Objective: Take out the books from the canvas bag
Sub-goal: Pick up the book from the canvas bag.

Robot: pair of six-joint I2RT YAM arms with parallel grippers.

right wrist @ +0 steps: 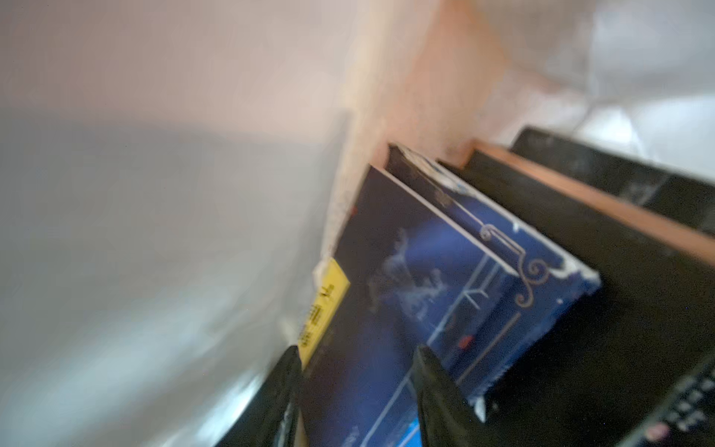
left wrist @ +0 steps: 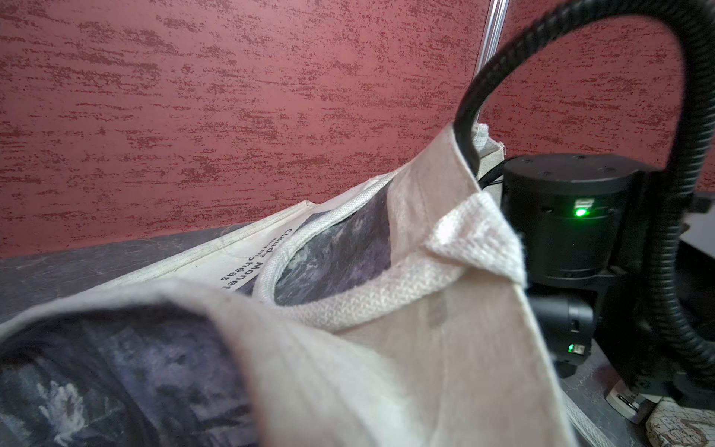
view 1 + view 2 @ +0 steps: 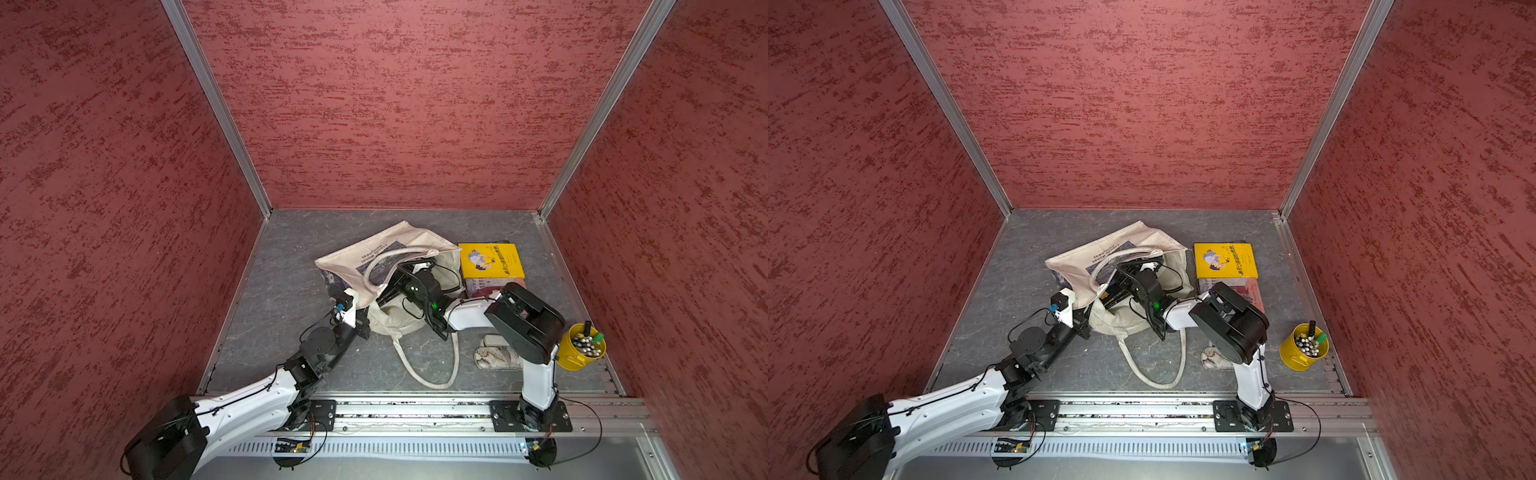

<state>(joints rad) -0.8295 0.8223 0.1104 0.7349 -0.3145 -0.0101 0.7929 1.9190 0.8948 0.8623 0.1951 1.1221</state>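
Left pincer pinches the canvas bag rim. Right pincer, reaching toward ten o'clock, straddles a dark blue book; the blur leaves its grip unclear.

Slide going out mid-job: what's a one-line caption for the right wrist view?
Inside the canvas bag, the right tool straddles a dark blue book, with a small yellow label at its edge.

The bag presses in on one side of the right hand, and packed books fill the other. Outside, the counter left of the bag is open; a book pile, pouch and bucket crowd its right.
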